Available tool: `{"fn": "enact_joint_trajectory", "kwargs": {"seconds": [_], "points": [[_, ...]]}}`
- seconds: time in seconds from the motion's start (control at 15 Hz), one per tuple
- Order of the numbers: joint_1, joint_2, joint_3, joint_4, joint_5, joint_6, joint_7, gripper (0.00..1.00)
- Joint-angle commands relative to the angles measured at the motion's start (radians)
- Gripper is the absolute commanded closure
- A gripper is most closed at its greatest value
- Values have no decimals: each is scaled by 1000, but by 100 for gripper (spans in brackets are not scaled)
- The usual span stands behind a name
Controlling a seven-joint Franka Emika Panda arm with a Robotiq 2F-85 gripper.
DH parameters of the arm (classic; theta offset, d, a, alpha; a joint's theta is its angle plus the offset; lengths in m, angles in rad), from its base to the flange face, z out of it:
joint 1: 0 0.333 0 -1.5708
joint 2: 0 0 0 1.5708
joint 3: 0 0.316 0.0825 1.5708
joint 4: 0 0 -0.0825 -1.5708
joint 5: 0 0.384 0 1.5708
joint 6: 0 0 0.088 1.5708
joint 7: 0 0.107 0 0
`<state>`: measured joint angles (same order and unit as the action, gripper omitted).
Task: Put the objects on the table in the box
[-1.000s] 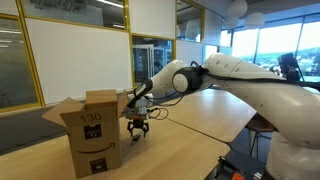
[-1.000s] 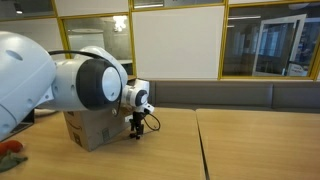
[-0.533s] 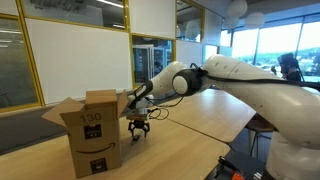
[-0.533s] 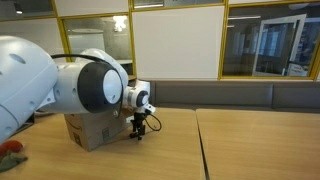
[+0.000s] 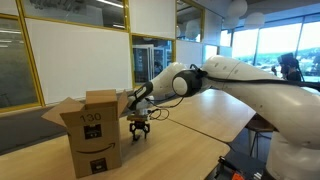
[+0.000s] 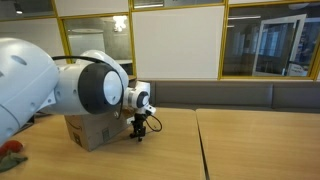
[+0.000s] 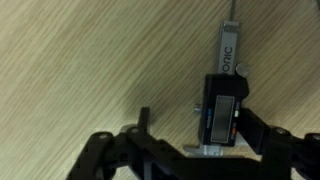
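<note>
leftmost, in the first exterior view, the cardboard box is stood on the tabletop with its flaps turned upward, so that things can be dropped in from above. just beside the box's right-hand wall the claw is held low and pointed straight down, close over the wood. this suits a pick from above rather than a release, since the box's mouth lies well above it. further right, the arm is stretched back across the tabletop toward its base.

in the wrist view, read the same way, bare wood is seen at the left, then one dark finger. next comes a digital caliper, laid flat with its beam running up the picture and its display facing up. the claw is seen apart, the caliper's display body bracketed between the fingers and nearer the right one; no contact can be made out. the caliper is thus on the tabletop, outside the box. the grasp is judged to be set across its widest part so that it is less likely to pivot when lifted.
</note>
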<state>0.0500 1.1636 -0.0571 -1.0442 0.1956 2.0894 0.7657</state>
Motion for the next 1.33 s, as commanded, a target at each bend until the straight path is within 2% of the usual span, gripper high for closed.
{"fn": "enact_joint_trajectory", "kwargs": {"seconds": [0.0, 0.2, 0.33, 0.4, 0.73, 1.27], "points": [[10, 31, -14, 63, -22, -32, 27, 42], [10, 32, -14, 75, -28, -40, 27, 66], [10, 33, -14, 80, -32, -45, 27, 80], [11, 34, -14, 81, -35, -47, 28, 83], [11, 19, -16, 70, -39, -45, 28, 83], [33, -180, -36, -92, -72, 56, 18, 83]]}}
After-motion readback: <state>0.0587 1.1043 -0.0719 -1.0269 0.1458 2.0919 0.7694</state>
